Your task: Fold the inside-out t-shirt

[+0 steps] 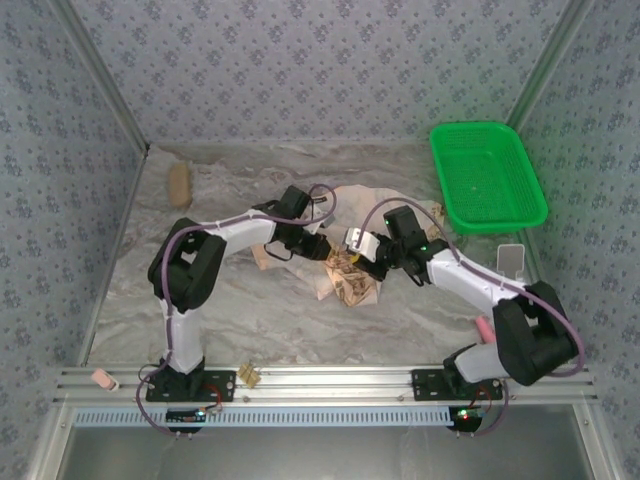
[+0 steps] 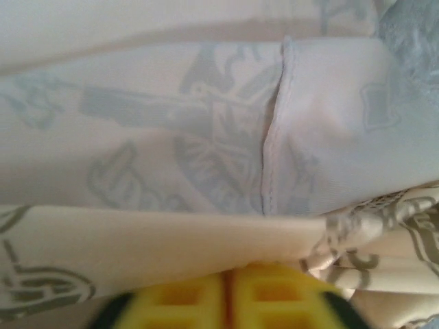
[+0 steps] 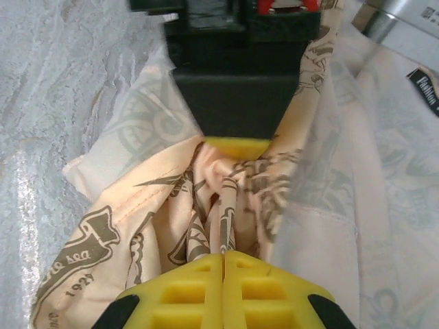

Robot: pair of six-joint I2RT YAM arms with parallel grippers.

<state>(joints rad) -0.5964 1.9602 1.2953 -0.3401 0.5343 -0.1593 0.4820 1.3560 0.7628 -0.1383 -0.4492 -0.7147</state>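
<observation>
Two grips meet on the crumpled t-shirt (image 1: 350, 287) at mid-table.

Your left gripper (image 2: 223, 301) has its yellow pads pressed together, with a cream fold of cloth lying across their tips. In the right wrist view you see the fabric gathered into a tight bunch at that gripper's tip, so it is clamped on the t-shirt. Your right gripper (image 3: 223, 284) faces it closely. Its pads are also together, with a printed ridge of cloth running into the seam between them. The t-shirt lies heaped in the middle of the marbled table (image 1: 250, 310), between the two wrists, with both its tan printed side and its paler reverse showing. Its dark neck label (image 3: 425, 92) shows at the right edge of the right wrist view. The green basket (image 1: 487, 175) sits well apart at the far right corner.
</observation>
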